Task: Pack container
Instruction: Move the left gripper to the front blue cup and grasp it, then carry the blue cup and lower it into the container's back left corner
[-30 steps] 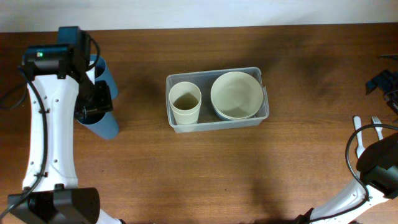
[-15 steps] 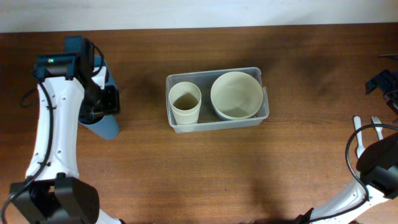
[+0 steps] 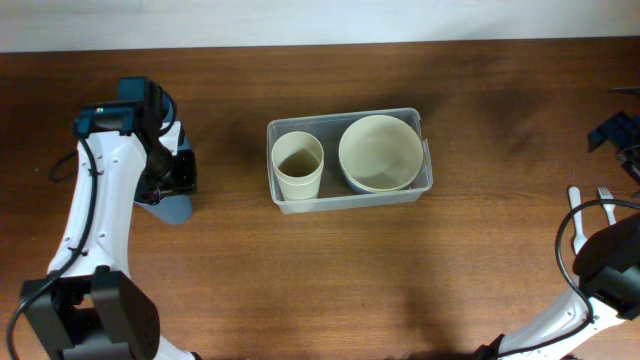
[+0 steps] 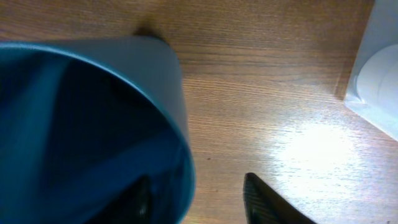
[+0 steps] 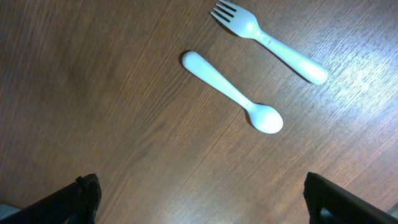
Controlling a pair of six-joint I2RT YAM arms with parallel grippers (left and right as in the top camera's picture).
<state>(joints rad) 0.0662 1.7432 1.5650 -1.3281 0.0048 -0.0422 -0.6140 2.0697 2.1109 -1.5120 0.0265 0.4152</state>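
Brown wooden table [image 3: 480, 250]. Clear rectangular plastic container [image 3: 350, 201], table ctr: holds round cream bowl [image 3: 380, 152] and cream cup [image 3: 298, 165], both packed. Blue tapered plastic cup [image 4: 93, 124], far left, left gripper [image 4: 199, 202] closing around wall; pending. White plastic spoon [image 5: 231, 91], white plastic fork [image 5: 267, 40], right edge, untouched. Right gripper [image 5: 199, 199] spread, empty. Approx. half done.

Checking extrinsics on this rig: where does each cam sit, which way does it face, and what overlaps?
Overhead: fixed above the table, looking straight down. It shows the left arm, the right arm and the container.
Left wrist: on the left arm, looking down past the left hand, whose fingers straddle the blue cup wall.
Right wrist: faces down at the spoon and fork, with the right hand fingertips in the bottom corners.
Shared: overhead and left wrist see the blue cup and container. Overhead and right wrist see the spoon and fork.
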